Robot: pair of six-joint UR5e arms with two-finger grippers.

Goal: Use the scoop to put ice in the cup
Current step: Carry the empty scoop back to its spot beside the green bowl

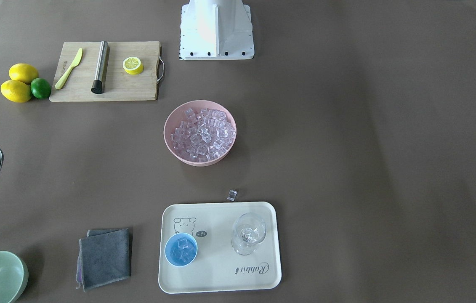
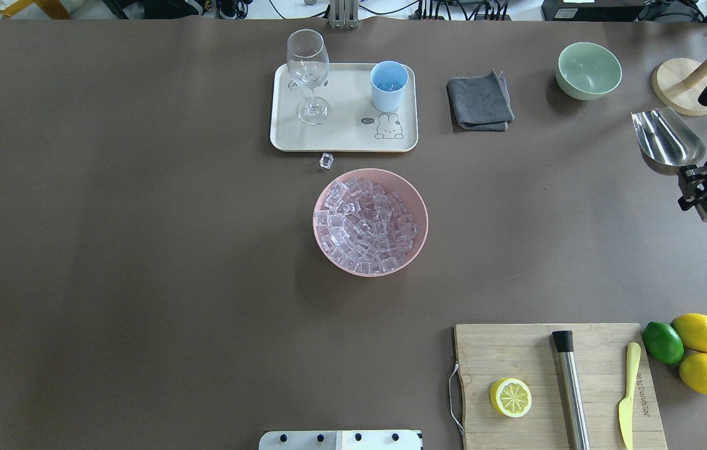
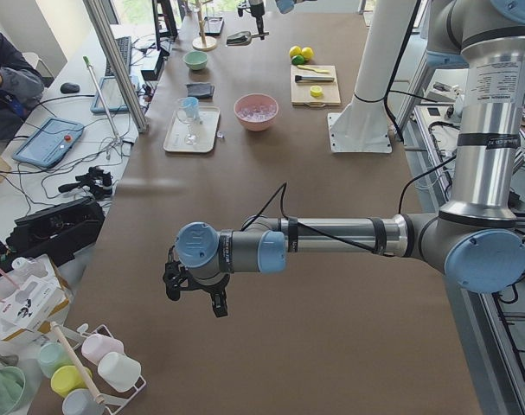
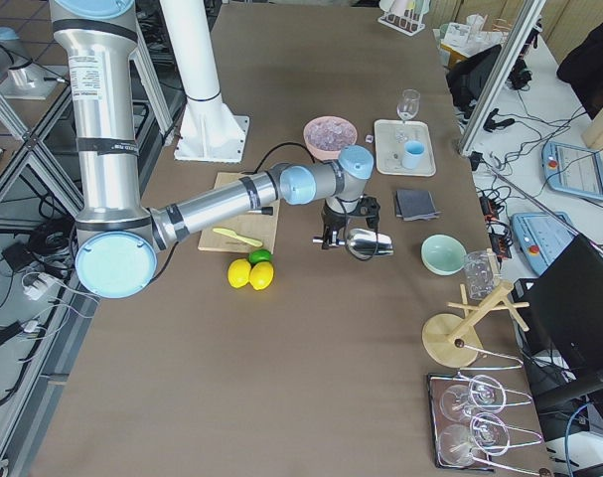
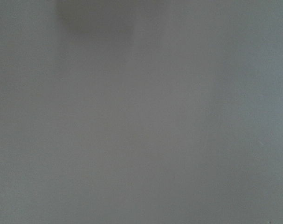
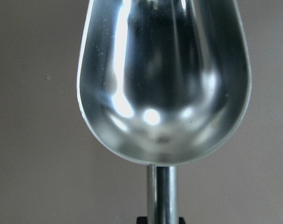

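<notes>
My right gripper (image 2: 701,182) is shut on the handle of the steel scoop (image 2: 666,139) and holds it above the table's far right side, away from the other things. The scoop's bowl (image 6: 164,79) is empty. The ice (image 2: 369,220) fills a pink bowl (image 2: 421,209) at the table's middle. One loose cube (image 2: 326,160) lies between that bowl and the tray. The light-blue cup (image 2: 389,84) stands on the tray and holds a few cubes (image 1: 182,248). My left gripper (image 3: 193,290) hangs over bare table far from all this; it is open.
A white tray (image 2: 340,136) also carries a clear wine glass (image 2: 307,72). A grey cloth (image 2: 479,100), a pale green bowl (image 2: 587,70) and a wooden stand (image 2: 678,87) lie near the scoop. A cutting board (image 2: 534,356) holds a steel rod, half a lemon and a knife.
</notes>
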